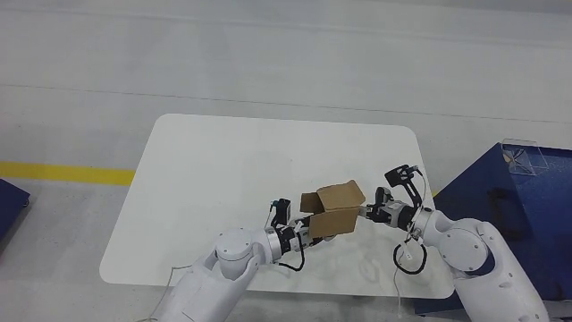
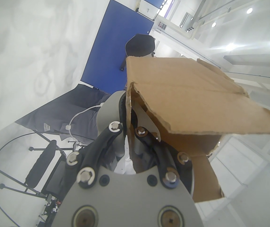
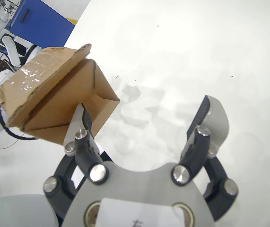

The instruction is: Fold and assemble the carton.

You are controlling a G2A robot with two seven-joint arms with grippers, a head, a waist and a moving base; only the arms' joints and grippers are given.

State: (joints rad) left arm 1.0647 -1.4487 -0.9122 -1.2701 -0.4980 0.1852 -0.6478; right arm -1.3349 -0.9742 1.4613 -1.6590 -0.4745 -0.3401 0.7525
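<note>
Brown carton sits clamped in left claw.

The brown corrugated cardboard carton sits up in the air, tilted, above the near edge of the white table. It's squared into a box, with one end's flaps open and ragged.

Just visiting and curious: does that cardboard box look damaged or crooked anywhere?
Yes. The box has ragged, torn flap edges, and one flap juts out instead of lying folded flat. The left gripper holds it above the table, and the right gripper is open beside it.
</note>
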